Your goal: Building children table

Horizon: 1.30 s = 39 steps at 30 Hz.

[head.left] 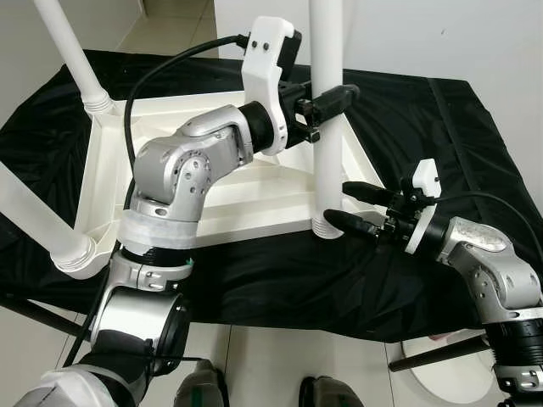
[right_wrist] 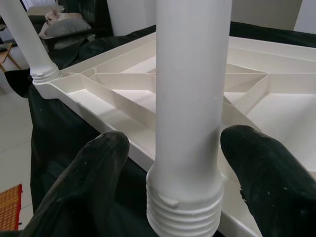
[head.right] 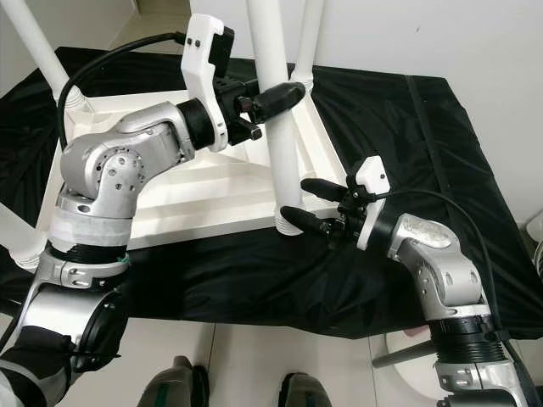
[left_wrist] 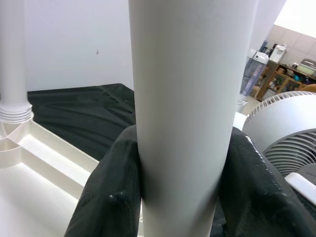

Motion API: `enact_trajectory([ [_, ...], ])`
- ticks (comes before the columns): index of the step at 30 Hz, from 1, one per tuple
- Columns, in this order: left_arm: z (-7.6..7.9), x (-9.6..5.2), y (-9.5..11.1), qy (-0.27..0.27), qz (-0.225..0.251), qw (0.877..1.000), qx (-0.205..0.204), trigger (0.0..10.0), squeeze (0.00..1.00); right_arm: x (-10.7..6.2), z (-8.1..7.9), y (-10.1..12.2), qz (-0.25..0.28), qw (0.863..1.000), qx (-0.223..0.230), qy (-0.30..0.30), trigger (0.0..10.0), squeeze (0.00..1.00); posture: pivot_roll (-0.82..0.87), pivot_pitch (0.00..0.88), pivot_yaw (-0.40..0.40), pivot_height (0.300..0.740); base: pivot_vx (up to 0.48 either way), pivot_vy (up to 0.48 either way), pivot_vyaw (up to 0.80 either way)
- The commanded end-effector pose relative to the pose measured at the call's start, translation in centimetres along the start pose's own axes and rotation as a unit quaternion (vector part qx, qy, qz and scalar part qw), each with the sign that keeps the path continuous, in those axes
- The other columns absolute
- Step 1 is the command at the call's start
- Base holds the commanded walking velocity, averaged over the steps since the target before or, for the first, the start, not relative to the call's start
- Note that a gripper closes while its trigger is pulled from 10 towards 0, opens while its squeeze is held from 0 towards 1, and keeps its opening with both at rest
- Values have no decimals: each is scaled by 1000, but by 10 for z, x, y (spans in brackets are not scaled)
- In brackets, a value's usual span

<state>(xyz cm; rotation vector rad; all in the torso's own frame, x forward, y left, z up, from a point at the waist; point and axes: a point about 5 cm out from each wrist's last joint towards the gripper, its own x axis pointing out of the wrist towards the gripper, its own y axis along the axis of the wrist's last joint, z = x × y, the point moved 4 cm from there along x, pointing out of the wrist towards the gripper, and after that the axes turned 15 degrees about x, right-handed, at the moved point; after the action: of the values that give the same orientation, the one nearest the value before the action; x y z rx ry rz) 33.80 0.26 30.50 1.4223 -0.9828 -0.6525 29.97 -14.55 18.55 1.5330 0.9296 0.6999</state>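
The white children's table top (head.left: 246,222) lies upside down on a black cloth. A white leg (head.left: 327,161) stands upright at its near right corner, with the threaded end (right_wrist: 183,215) showing at the bottom. My left gripper (head.left: 333,102) is shut on this leg about halfway up, its fingers (left_wrist: 106,197) pressed on both sides. My right gripper (head.left: 352,208) is open at the leg's base, one finger (right_wrist: 84,182) on each side and apart from it. I cannot tell how deep the thread sits in the corner socket.
Other white legs stand at the back left (head.left: 72,51), near left (head.left: 34,216) and back right (head.right: 310,34) corners. The black cloth (head.left: 441,127) covers a low platform whose front edge is near my feet. A white fan (left_wrist: 286,123) stands off to the right.
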Motion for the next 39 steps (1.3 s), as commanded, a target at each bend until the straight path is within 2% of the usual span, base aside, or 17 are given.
enact_trajectory([
  [1,-1,-1,4,3,2,1000,12,10000,0,-1,-1,4,4,1000,-5,4,10000,0,-43,86,-9,740,0,0,0],
  [15,9,5,13,-3,8,1000,22,10000,0,1,-4,8,-2,1000,-8,18,10000,0,-79,118,-30,740,0,0,0],
  [18,12,3,8,-3,4,1000,16,10000,0,-4,-5,5,-10,1000,1,15,10000,0,-76,95,-43,740,0,0,0],
  [23,10,3,1,1,3,1000,11,10000,0,-7,0,2,-21,1000,5,5,10000,0,-62,67,-56,740,0,0,0],
  [29,11,6,3,-2,6,1000,15,10000,0,-7,3,9,-18,1000,-4,3,10000,0,-67,64,-49,740,0,0,0],
  [31,10,8,6,-3,7,1000,18,10000,0,-5,5,16,0,1000,-15,-8,10000,0,-55,72,-43,740,0,0,0],
  [35,9,7,7,-2,6,1000,20,10000,0,-3,5,19,10,1000,-20,-15,10000,0,-39,89,-27,740,0,0,0],
  [36,9,6,6,-1,1,1000,24,10000,0,0,7,21,30,999,-18,-31,10000,0,-36,92,-21,740,0,0,0],
  [39,8,5,5,0,-3,1000,27,10000,0,2,9,22,45,998,-19,-42,10000,0,-36,92,-21,740,0,0,0],
])
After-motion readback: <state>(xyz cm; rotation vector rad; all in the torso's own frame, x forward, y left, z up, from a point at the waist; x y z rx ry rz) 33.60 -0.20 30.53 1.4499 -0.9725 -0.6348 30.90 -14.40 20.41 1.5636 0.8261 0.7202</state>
